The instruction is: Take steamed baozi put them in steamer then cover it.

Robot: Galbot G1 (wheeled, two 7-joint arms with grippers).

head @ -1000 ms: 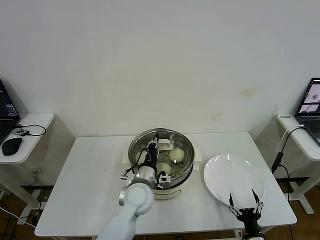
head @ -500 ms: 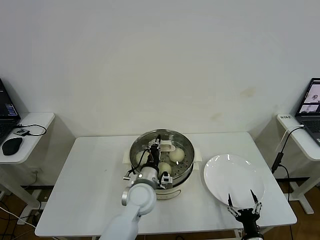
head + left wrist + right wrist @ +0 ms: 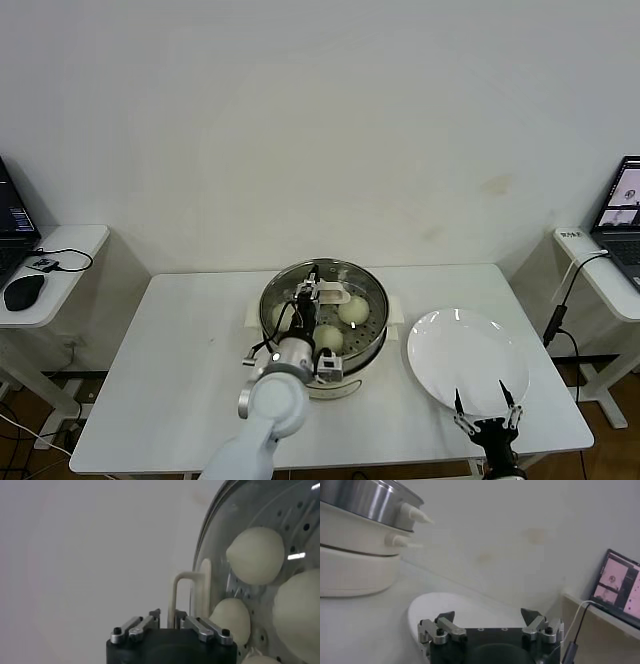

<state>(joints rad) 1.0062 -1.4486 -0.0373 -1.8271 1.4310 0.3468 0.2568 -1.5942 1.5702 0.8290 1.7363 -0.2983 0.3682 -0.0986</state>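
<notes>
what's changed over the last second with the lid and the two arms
The left end effector has drawn back slightly toward the robot, and its fingers now sit a little apart at the lid handle. The lid has settled on the steamer, with the baozi under the glass. The right end effector, open by the plate, barely moved.

Shiny steel steamer (image 3: pixel 372 305), glass cover (image 3: pixel 345 275)

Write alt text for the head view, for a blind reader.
The left gripper is at the handle of the glass cover, which lies on the steamer over the baozi. The right gripper, jaws open, is by the white plate.
</notes>
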